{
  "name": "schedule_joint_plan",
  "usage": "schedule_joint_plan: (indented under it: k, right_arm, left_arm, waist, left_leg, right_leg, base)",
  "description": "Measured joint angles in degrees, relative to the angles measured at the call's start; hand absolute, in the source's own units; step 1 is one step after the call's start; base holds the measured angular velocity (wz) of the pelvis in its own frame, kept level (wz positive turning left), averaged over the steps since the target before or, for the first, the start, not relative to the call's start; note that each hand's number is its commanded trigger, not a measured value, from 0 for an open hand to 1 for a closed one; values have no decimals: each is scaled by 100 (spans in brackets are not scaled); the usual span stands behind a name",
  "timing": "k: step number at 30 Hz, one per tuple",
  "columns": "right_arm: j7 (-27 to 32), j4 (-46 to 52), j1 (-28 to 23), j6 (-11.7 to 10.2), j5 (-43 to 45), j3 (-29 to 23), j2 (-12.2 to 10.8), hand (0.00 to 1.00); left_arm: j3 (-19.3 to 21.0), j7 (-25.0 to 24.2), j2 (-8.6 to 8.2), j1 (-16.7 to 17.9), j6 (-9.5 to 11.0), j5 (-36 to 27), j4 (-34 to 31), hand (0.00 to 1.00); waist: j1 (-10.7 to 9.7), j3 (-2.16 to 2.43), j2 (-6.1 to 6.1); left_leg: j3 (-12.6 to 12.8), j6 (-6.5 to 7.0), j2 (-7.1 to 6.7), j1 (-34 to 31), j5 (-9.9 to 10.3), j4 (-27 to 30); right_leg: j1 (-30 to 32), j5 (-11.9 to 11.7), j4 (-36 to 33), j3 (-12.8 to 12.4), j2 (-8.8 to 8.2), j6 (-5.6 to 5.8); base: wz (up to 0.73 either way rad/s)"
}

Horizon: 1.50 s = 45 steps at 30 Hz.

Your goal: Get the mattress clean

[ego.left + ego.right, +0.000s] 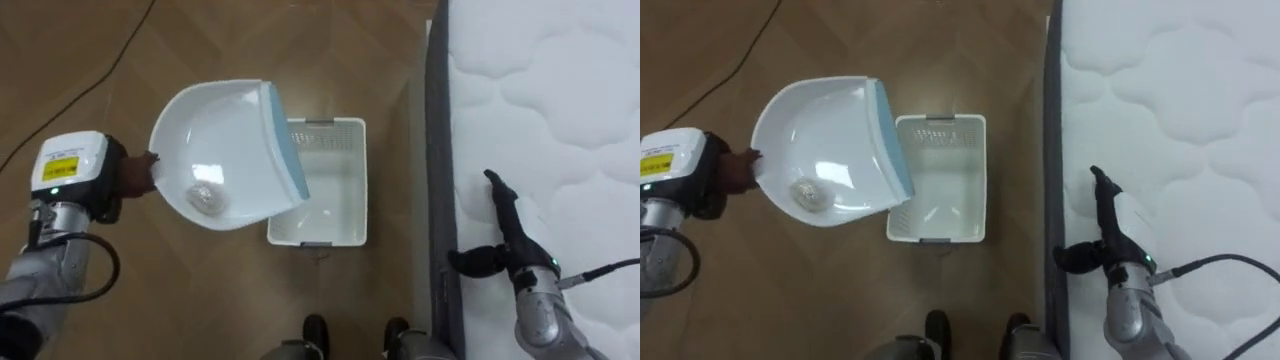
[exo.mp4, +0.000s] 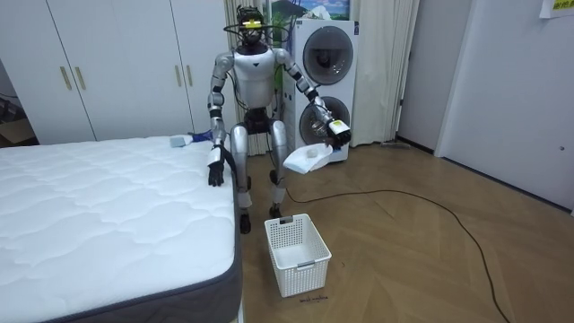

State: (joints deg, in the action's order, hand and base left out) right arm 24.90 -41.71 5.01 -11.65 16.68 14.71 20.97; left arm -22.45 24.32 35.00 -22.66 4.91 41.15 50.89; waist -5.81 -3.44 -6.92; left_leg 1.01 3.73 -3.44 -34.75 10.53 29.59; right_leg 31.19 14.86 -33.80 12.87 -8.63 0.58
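Emptying step: my left hand (image 1: 124, 184) gripped the dustpan (image 1: 215, 140), wad (image 1: 205, 198) inside, needing tipping over the basket (image 1: 346, 126); right hand (image 1: 508, 222) spread on bed (image 1: 560, 100).

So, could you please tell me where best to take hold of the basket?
At the handle in its near short end, coming down from above: the basket stands upright and open-topped on the floor, that end nearest the robot.
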Motion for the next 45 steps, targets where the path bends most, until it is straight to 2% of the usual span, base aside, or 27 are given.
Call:
schedule_joint_plan:
  k: [4,8,12,14,17,19,21,23,25,29,37,41,43,45]
  right_arm:
    - [-1,7,47,48,260,38,37,0]
    - [1,27,44,112,535,67,91,0]
    - [46,249,-10,287,563,215,173,0]
    - [74,319,-34,303,553,214,171,0]
    - [137,378,-54,363,507,230,173,0]
    - [204,449,-79,423,504,260,173,0]
    - [285,493,-116,429,513,248,184,0]
    - [338,497,-122,435,526,243,186,0]
    - [403,683,-168,554,497,249,191,0]
    - [435,776,-184,627,478,251,199,0]
    - [401,888,-284,611,479,249,203,0]
    - [381,880,-279,588,473,243,202,0]
    - [338,866,-279,548,479,193,203,0]
    - [304,886,-277,501,519,133,256,0]
  left_arm:
    - [-97,-262,26,-196,-115,79,225,100]
    - [-110,-409,69,-213,-269,189,222,100]
    - [-435,-642,357,-256,-417,449,202,100]
    - [-473,-772,432,-264,-530,467,211,100]
    - [-477,-1002,457,-291,-718,460,224,100]
    - [-478,-1135,484,-351,-737,456,317,100]
    - [-477,-1269,501,-538,-745,453,564,100]
    - [-476,-1295,558,-633,-789,451,677,100]
    - [-476,-1374,623,-743,-877,358,763,100]
    - [-471,-1381,629,-928,-983,194,1012,100]
    - [-471,-1498,724,-1349,-985,-555,1333,100]
    - [-471,-1534,724,-1412,-982,-650,1332,100]
    - [-471,-1589,724,-1413,-979,-659,1329,100]
    - [-471,-1608,746,-1413,-980,-677,1329,100]
  waist:
    - [-42,3,-18]
    - [-48,3,-17]
    - [-56,9,-26]
    - [-71,9,-29]
    - [-73,8,-69]
    - [-74,9,-81]
    - [-83,9,-165]
    - [-74,11,-200]
    - [-18,24,-240]
    - [-19,34,-342]
    - [-22,35,-384]
    - [-30,25,-409]
    - [-65,11,-473]
    - [-101,-31,-597]
  left_leg:
    - [59,16,-18,-84,-27,4]
    - [75,20,-19,-98,-34,4]
    - [70,15,-21,-211,-45,26]
    - [74,16,-31,-250,-45,39]
    - [73,16,-42,-259,-45,39]
    - [70,16,-58,-262,-45,52]
    - [73,17,-53,-306,-42,121]
    - [80,17,-50,-332,-42,156]
    - [124,15,-35,-359,-42,195]
    - [161,16,-23,-355,-42,249]
    - [263,16,0,-342,-42,300]
    - [299,16,-6,-284,-41,275]
    - [309,19,-15,-247,-40,258]
    - [374,37,-20,-225,-28,258]
  right_leg:
    - [131,18,-85,-31,-33,-5]
    - [152,22,-87,-30,-36,-6]
    - [284,26,-120,-40,-32,-9]
    - [349,35,-201,-38,-55,-4]
    - [369,51,-244,-4,-89,-12]
    - [403,76,-314,-14,-118,-8]
    - [408,105,-348,-9,-112,-8]
    - [434,119,-386,-16,-108,-17]
    - [499,131,-453,-31,-119,-34]
    - [513,136,-512,-79,-116,-43]
    - [544,150,-543,-182,-89,-53]
    - [526,151,-593,-203,-106,-53]
    - [496,167,-600,-191,-126,-46]
    - [518,187,-620,-250,-142,-31]
  base:
    - [1]
    - [0]
    - [0]
    - [2]
    - [2]
    - [2]
    - [9]
    - [3]
    - [-7]
    - [-6]
    - [-3]
    - [-1]
    - [2]
    - [-5]
